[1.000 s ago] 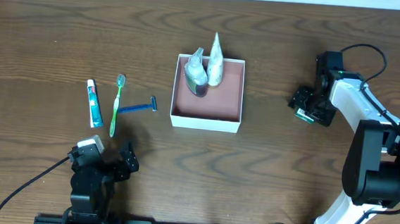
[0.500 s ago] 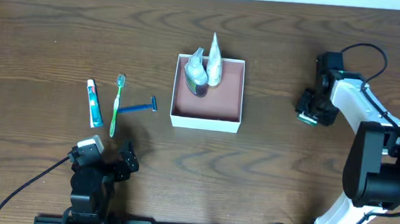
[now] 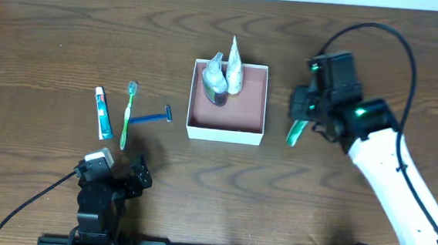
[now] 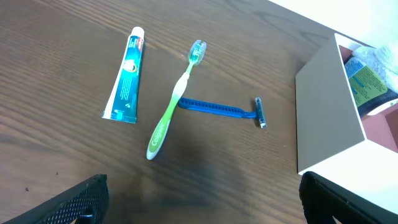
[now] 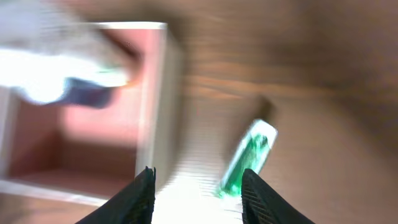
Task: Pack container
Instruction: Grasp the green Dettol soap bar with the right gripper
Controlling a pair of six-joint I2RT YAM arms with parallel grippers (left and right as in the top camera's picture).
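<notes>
The container (image 3: 224, 133) is a square white box with a pinkish-brown inside, at the table's middle; a white tube and a wrapped bottle (image 3: 224, 75) stand in its far part. It also shows in the left wrist view (image 4: 326, 112) and, blurred, in the right wrist view (image 5: 152, 112). My right gripper (image 3: 302, 121) is just right of the box and is shut on a green-and-white packet (image 3: 296, 132). In the right wrist view the packet (image 5: 249, 155) lies between the jaws (image 5: 199, 193). My left gripper (image 3: 114, 178) is open and empty at the front left (image 4: 202, 199).
A toothpaste tube (image 3: 103, 113), a green toothbrush (image 3: 127, 114) and a blue razor (image 3: 152, 118) lie on the wood left of the box. They also show in the left wrist view: toothpaste (image 4: 126, 74), toothbrush (image 4: 174, 102), razor (image 4: 224, 109).
My right arm has swung from the far right toward the box, carrying the green-and-white packet with it. The left arm and the other things have not moved.
</notes>
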